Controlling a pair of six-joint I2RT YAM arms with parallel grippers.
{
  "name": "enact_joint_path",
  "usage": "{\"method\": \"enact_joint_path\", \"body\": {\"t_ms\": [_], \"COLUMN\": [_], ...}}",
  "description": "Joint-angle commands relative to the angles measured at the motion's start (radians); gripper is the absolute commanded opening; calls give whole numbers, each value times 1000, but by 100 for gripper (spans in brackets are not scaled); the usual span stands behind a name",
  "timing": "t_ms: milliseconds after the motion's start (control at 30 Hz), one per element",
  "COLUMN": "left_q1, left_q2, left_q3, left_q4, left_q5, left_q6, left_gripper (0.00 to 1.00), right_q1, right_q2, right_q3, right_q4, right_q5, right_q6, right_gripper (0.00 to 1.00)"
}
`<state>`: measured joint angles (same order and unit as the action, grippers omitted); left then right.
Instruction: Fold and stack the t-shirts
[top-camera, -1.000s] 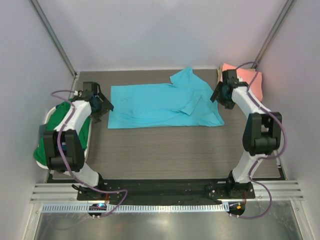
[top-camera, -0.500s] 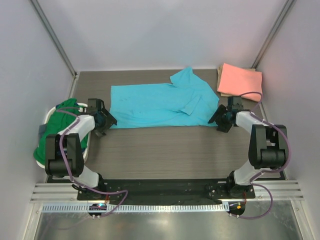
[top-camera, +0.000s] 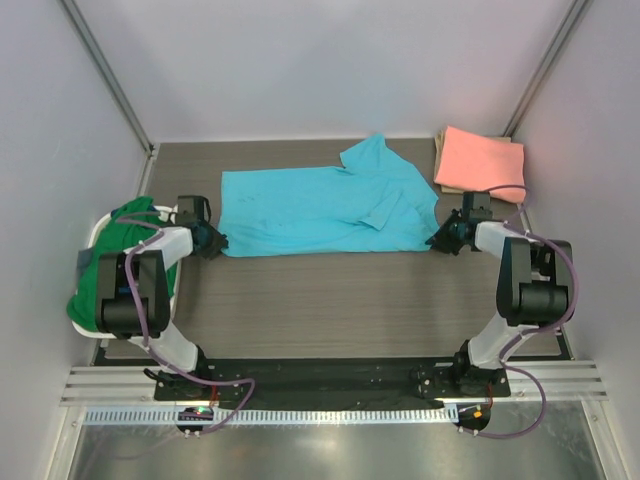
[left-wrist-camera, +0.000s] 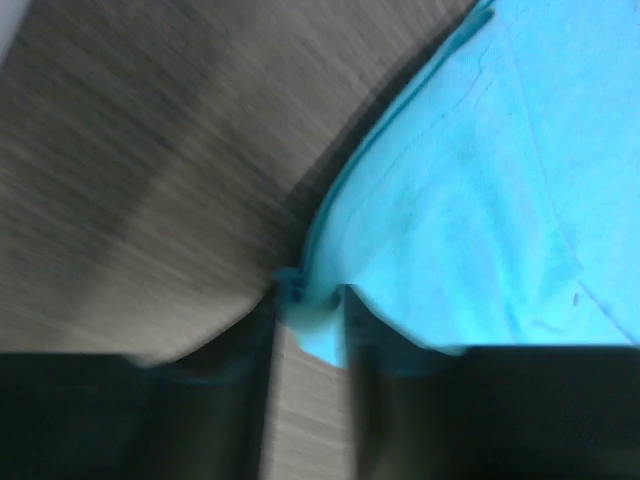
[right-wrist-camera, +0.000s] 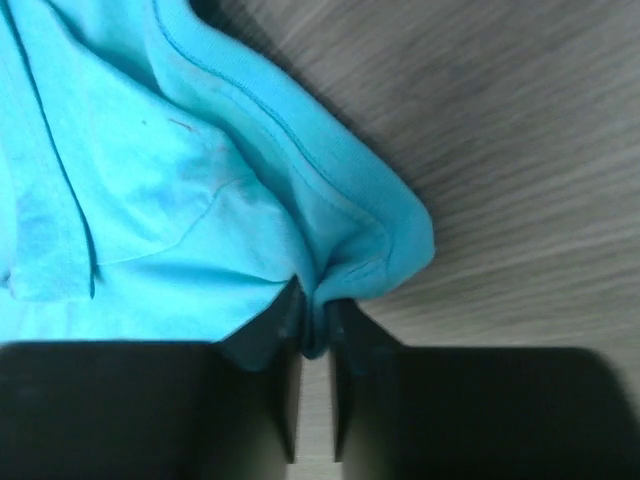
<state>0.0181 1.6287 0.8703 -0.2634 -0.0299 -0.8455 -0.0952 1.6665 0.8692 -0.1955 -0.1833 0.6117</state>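
Note:
A sky-blue t-shirt (top-camera: 320, 210) lies spread flat across the far half of the table, one sleeve folded over its right part. My left gripper (top-camera: 213, 243) is low at its near left corner. In the blurred left wrist view the corner of the sky-blue t-shirt (left-wrist-camera: 440, 200) is bunched between the fingers, with the left gripper (left-wrist-camera: 310, 302) shut on it. My right gripper (top-camera: 441, 240) is at the near right corner, and the right gripper (right-wrist-camera: 315, 300) is shut on a puckered fold of the sky-blue t-shirt (right-wrist-camera: 200, 180). A salmon-pink t-shirt (top-camera: 480, 160) lies folded at the far right.
A white basket (top-camera: 97, 232) with a green t-shirt (top-camera: 115, 262) in it stands at the table's left edge, beside the left arm. Bare wood-grain table (top-camera: 340, 300) runs between the blue shirt and the arm bases. Walls close in on both sides.
Both arms came toward the near edge and down onto the blue shirt's near corners. Both grippers went from open to shut on the cloth.

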Motion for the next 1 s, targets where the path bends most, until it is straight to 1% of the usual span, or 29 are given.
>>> {"method": "enact_joint_path", "body": {"t_ms": [0,33,67,100,167,200,233,267,300,333,367,400,467,500,600,667,700,800,833,967], "left_q1": [11,11,11,13,13,14,14,16,23,29,36,49,51,49,51,49,49,51,51,51], "left_q2": [78,82,83,85,70,57,2,-33,-70,-116,-189,-222,-274,-285,-332,-374,-418,-505,-526,-621], "left_q3": [-2,9,22,57,113,165,180,190,184,168,142,80,15,-51,-163,-206,-238,-277,-280,-284], "left_q4": [16,15,12,6,-54,-80,-100,-141,-161,-175,-181,-181,-184,-181,-174,-180,-186,-233,-267,-330], "left_q5": [13,21,24,56,65,59,45,6,-25,-77,-88,-88,-74,-64,-25,-13,-11,-15,-22,-41], "left_q6": [-21,-21,-20,-23,-17,-9,-6,-6,-7,-18,-24,-30,-40,-43,-52,-49,-47,-43,-41,-33], "left_gripper": [21,13,6,0,0,0,0,0,0,0,0,0,0,0,0,0,0,0,0,3], "right_q1": [-3,-3,-3,-3,-3,-3,-3,-3,-3,-9,-18,-37,-76,-81,-98,-110,-124,-152,-156,-170], "right_q2": [38,45,59,65,56,36,1,-90,-135,-187,-224,-273,-293,-301,-289,-284,-292,-372,-425,-563], "right_q3": [5,10,22,60,124,187,206,220,224,211,186,116,27,-64,-178,-209,-234,-272,-282,-311], "right_q4": [42,48,48,39,-17,-40,-62,-76,-109,-123,-142,-175,-200,-202,-203,-202,-203,-219,-225,-280], "right_q5": [-10,-15,-27,-34,-57,-61,-56,-4,22,57,80,76,50,47,38,41,35,42,56,90], "right_q6": [14,19,22,22,7,-1,-9,-12,-16,-21,-18,-12,-4,-1,-1,-4,-6,3,13,22], "right_gripper": [13,3,1,1,1,1,1,1,1,1,1,1,1,1,1,1,1,1,1,1]}}
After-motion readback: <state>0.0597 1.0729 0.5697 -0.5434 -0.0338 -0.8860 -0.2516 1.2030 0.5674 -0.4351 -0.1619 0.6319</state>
